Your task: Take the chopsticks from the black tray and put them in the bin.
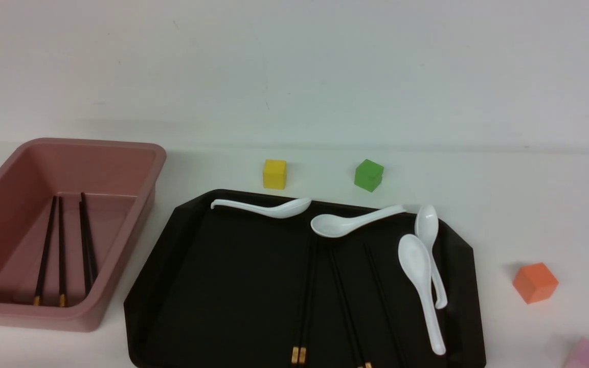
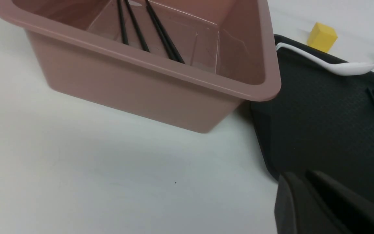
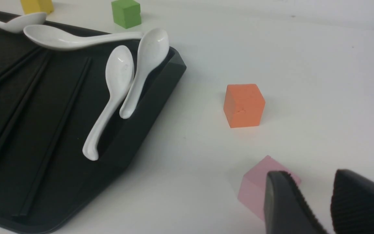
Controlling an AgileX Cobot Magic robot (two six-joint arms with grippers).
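Observation:
Several black chopsticks (image 1: 344,296) with gold bands lie lengthwise in the middle of the black tray (image 1: 223,286); they also show in the right wrist view (image 3: 57,123). Several more chopsticks (image 1: 62,245) lie in the pink bin (image 1: 136,220) to the tray's left, also seen in the left wrist view (image 2: 161,32). My left gripper (image 2: 299,174) is shut and empty in front of the tray's near left corner (image 2: 320,123), short of the bin (image 2: 141,87). My right gripper (image 3: 312,175) is open and empty over the table, right of the tray (image 3: 141,126). Neither gripper shows in the front view.
Several white spoons (image 1: 422,276) lie along the tray's far and right sides. A yellow cube (image 1: 274,174) and a green cube (image 1: 368,175) stand behind the tray. An orange cube (image 1: 535,282) and a pink cube (image 3: 255,188) stand to its right, the pink one just beyond my right fingers.

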